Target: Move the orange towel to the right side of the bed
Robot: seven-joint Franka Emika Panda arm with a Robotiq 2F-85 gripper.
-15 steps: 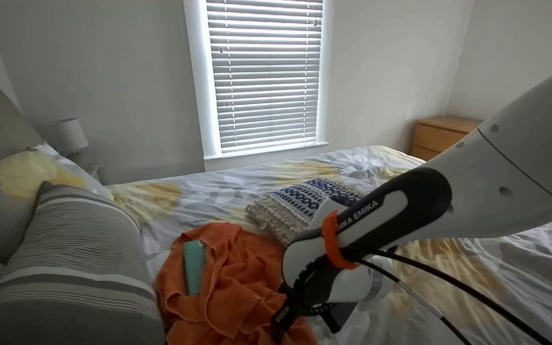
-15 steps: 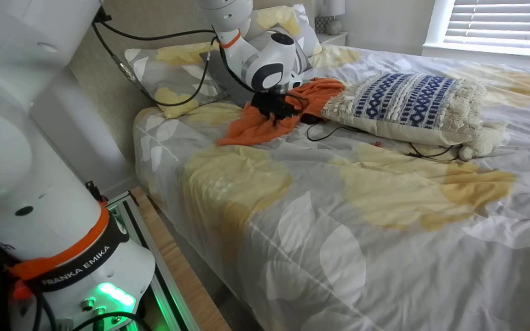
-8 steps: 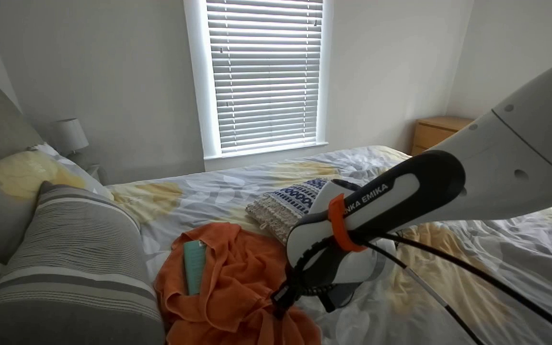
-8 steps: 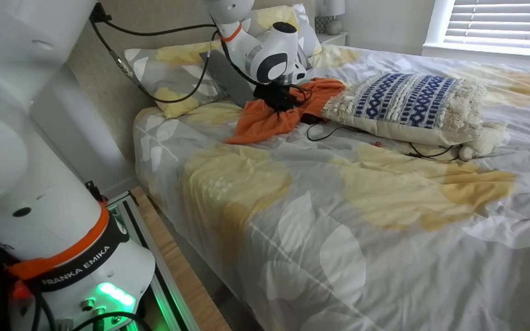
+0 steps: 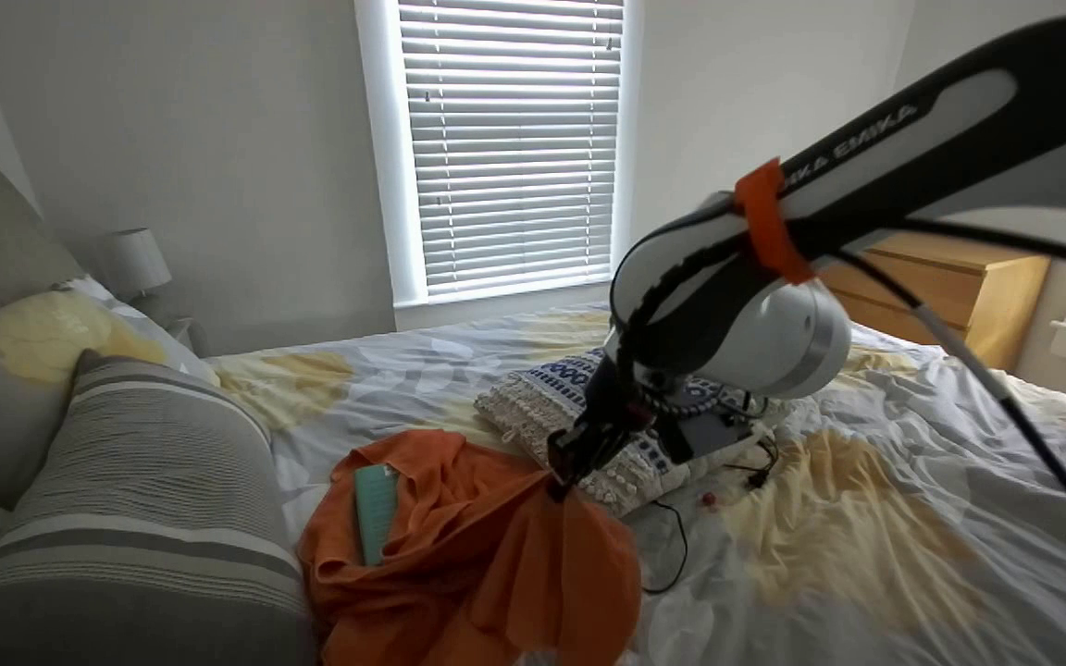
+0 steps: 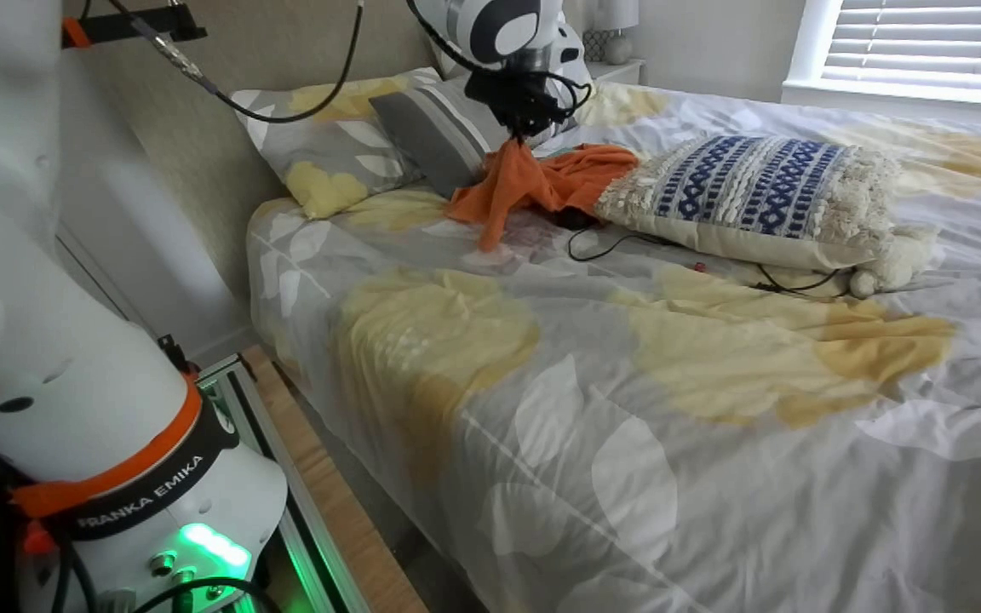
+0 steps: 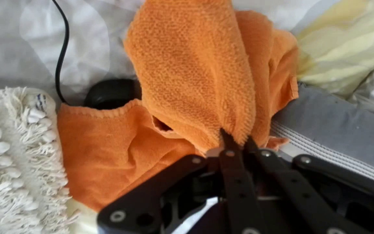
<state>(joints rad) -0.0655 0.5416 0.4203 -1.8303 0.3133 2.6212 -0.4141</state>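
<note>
Hoisted the orange towel partway since a moment ago; got it clamped in Robotiq gripper; otherwise slumped on bed, 9 o'clock of tasselled cushion in an exterior view

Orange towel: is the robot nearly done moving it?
Not yet. Done: the jaws are pinched shut on the orange towel. In hand: the gripped part hangs raised. Left: the rest lies beside the striped pillow, so the trip to the right side of the bed seems unfinished.
</note>
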